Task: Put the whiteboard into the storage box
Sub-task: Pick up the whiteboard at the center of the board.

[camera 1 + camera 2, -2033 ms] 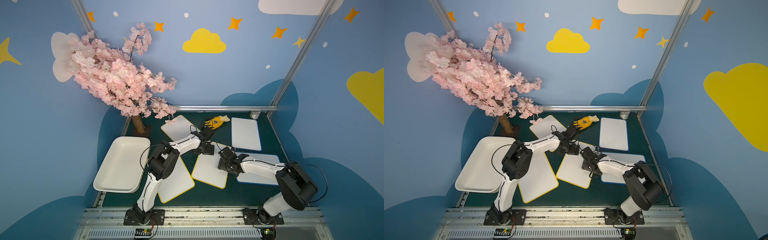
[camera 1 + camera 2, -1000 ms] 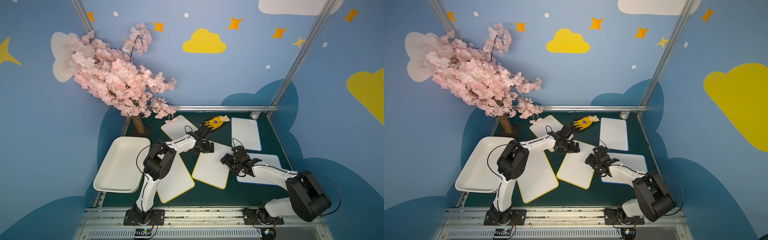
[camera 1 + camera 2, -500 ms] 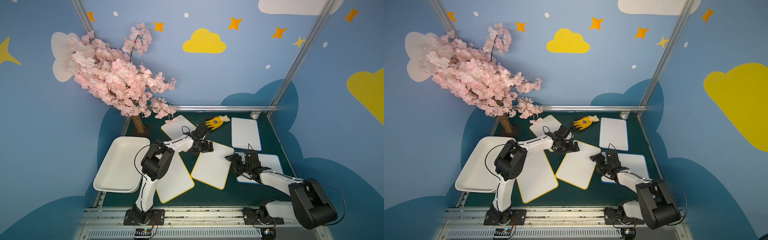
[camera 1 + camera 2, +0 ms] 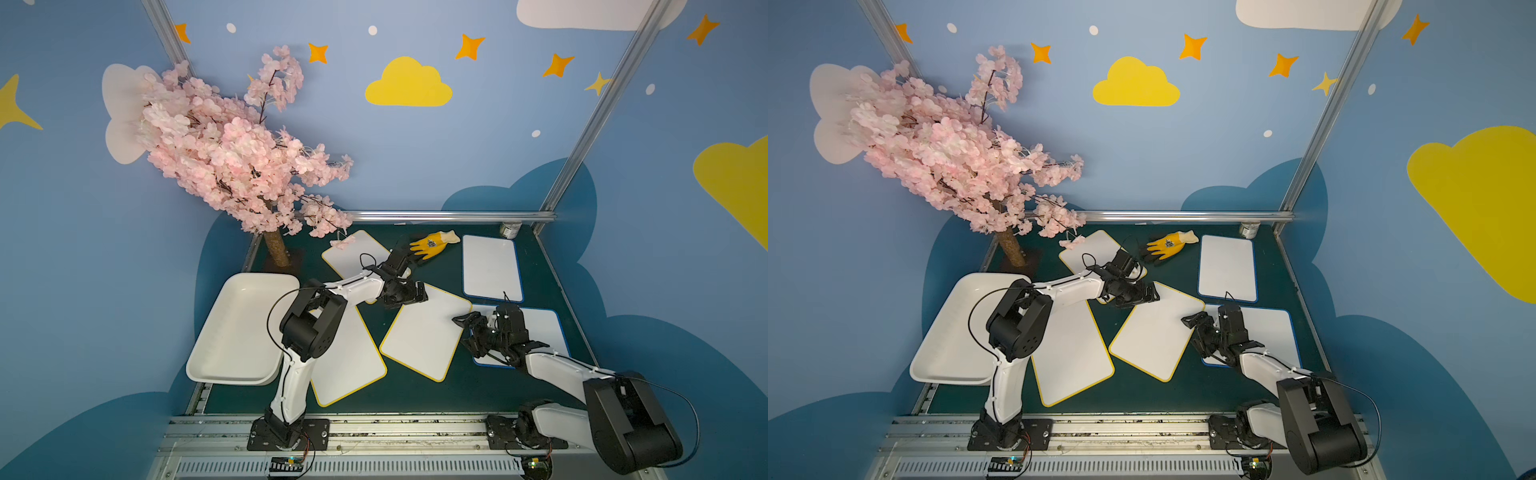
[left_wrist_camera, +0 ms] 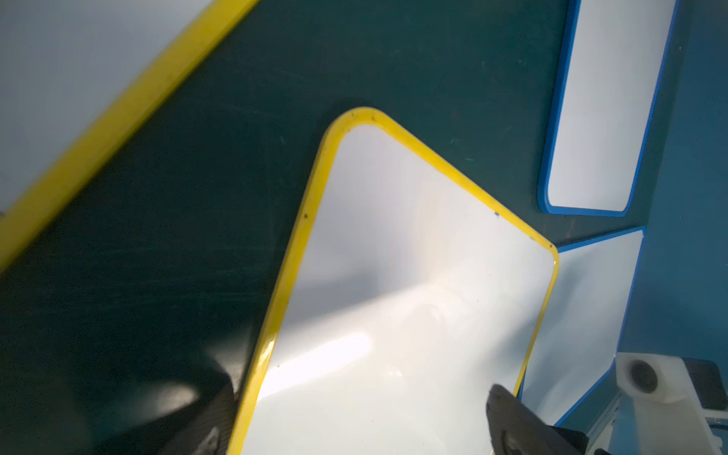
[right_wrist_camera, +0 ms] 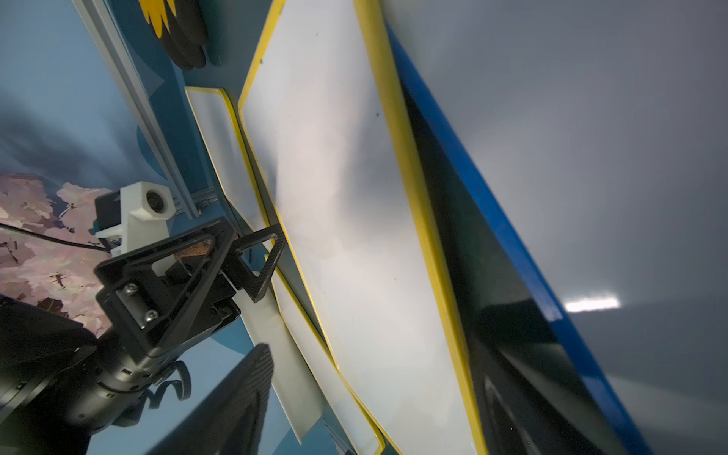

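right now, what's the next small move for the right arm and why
Probably close the right gripper on the edge of the middle yellow-framed whiteboard: its open jaws seem to straddle that edge where it overlaps the blue-framed whiteboard, the left gripper sits open at the far corner, and the storage box is empty.

We see a robot lab cell dressed as a stage set. A left arm [image 4: 297,374] and a right arm [image 4: 557,370] are bolted to a metal rail [image 4: 415,432] at the near edge of a dark green tabletop [image 4: 457,395]. An aluminium post [image 4: 596,124] frames blue walls [image 4: 457,166] painted with clouds and stars, and a fake cherry tree [image 4: 232,158] stands far left.
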`<state>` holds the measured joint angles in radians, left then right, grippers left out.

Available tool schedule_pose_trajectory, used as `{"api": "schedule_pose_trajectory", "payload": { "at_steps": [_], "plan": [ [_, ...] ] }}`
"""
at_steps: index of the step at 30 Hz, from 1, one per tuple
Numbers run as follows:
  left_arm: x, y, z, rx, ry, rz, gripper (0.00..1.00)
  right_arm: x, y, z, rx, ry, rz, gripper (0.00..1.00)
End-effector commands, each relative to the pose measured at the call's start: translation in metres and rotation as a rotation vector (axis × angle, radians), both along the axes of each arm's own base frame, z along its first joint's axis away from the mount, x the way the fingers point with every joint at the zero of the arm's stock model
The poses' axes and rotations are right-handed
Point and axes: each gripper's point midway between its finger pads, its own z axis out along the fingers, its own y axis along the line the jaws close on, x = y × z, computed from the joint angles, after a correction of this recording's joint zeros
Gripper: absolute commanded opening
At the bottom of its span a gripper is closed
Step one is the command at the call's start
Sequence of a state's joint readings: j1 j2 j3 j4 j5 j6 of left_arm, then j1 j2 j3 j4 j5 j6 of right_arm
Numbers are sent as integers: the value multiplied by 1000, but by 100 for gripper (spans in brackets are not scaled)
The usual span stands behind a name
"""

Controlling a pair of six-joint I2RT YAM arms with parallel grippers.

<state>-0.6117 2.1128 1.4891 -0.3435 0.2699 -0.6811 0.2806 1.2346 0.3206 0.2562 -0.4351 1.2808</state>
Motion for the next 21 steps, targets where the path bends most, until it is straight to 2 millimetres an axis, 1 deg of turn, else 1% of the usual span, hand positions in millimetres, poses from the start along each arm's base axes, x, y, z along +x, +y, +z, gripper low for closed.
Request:
{"api": "schedule_pose_trajectory", "payload": {
  "at_steps": [1, 7, 11, 13, 14, 16, 21],
  "plan": [
    [-48, 11, -67, 81, 210, -29, 100, 18, 14, 40, 54, -241, 76, 76],
    [-49, 12, -68, 78, 213, -25, 100, 19, 16, 57, 66, -377, 99, 73],
    [-49, 11, -69, 76, 213, -26, 100, 19, 17, 61, 73, -414, 114, 73],
    [-49, 11, -70, 76, 215, -24, 100, 18, 17, 54, 71, -400, 109, 71],
    [-49, 12, -70, 76, 217, -22, 100, 20, 18, 58, 78, -422, 111, 71],
    [-49, 12, -69, 75, 216, -22, 100, 20, 19, 57, 81, -420, 115, 70],
    [-49, 14, -69, 78, 214, -20, 100, 19, 17, 47, 46, -369, 118, 68]
  ]
}}
